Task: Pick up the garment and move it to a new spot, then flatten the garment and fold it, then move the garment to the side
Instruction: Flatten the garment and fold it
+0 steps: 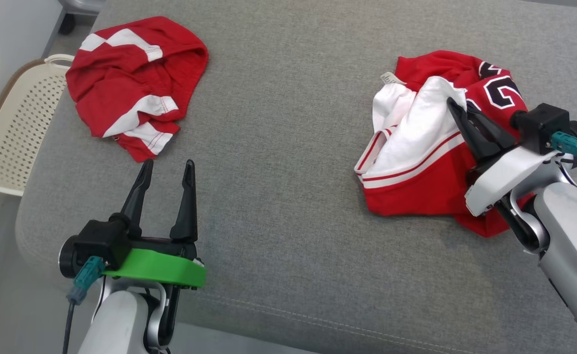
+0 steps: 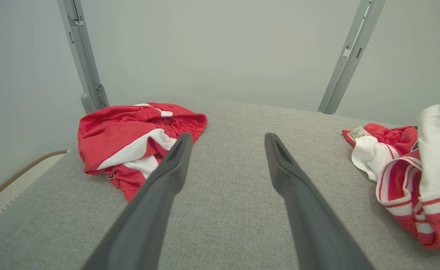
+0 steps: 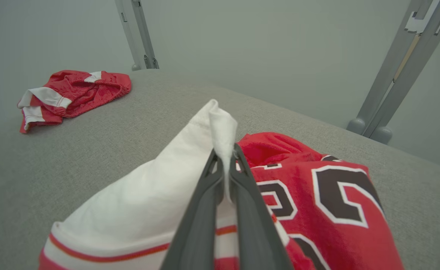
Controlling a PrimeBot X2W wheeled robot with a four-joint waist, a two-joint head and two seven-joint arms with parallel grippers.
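We are at the pick-up: our right pincer (image 3: 224, 157) is clamped on a white fold of the jersey (image 1: 416, 187), at the worktop's (image 1: 288, 147) right. The left pincer (image 1: 167, 167) stands apart. Next, we should lift it clear.

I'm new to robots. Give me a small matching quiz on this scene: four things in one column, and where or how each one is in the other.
1. left gripper
2. right gripper
3. crumpled red garment with white stripes
4. cream perforated plastic basket

A. beyond the left edge of the grey fabric surface
B. shut on white cloth of the red numbered jersey
C. open, holding nothing
D. lying untouched, far left on the fabric

Pairs: 1-C, 2-B, 3-D, 4-A
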